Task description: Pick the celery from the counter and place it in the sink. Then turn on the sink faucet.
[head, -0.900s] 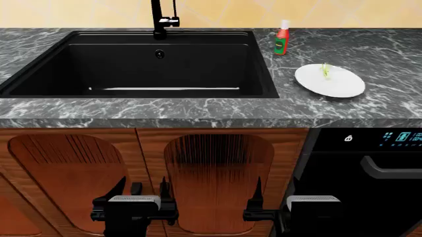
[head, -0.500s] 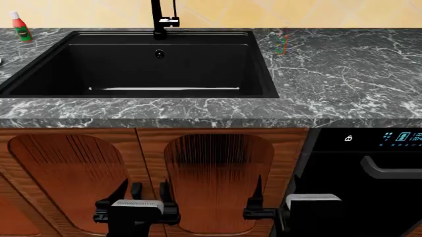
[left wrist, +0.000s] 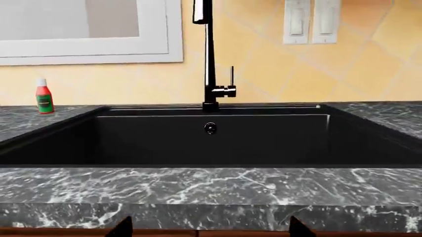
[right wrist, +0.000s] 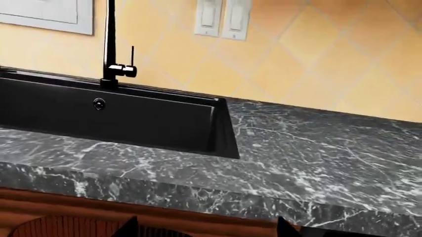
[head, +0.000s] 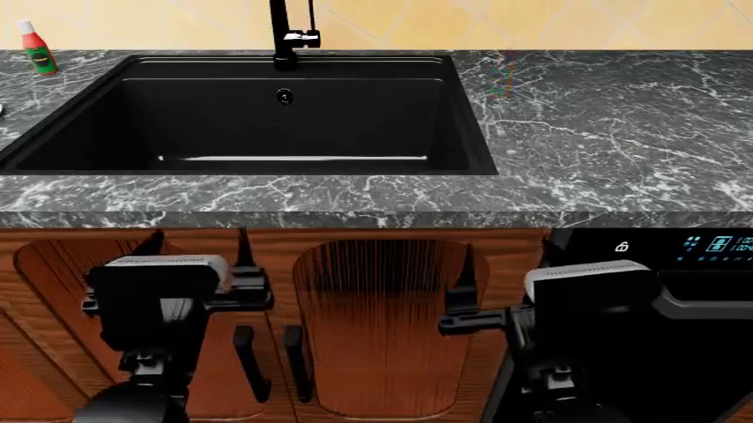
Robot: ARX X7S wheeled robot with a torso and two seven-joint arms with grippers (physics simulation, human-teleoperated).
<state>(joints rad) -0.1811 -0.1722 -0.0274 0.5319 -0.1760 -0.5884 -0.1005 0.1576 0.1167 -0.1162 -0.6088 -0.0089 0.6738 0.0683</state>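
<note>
Both hands (head: 242, 264) (head: 465, 278) spread, holding nothing.

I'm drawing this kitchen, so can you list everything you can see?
Sink: one, black, set in the counter.
Tap: one, black, behind the sink.
Counter: one, dark grey marble.
Bottle: one, red, on the counter's far left.
Cupboard doors: three, brown, under the counter.
Wall switches: two, white, yellow wall.
Celery: none clearly visible.
Left hand, right hand: black, open, below the counter.

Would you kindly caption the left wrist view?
Black sink and faucet beyond marble counter; red bottle behind.
</note>
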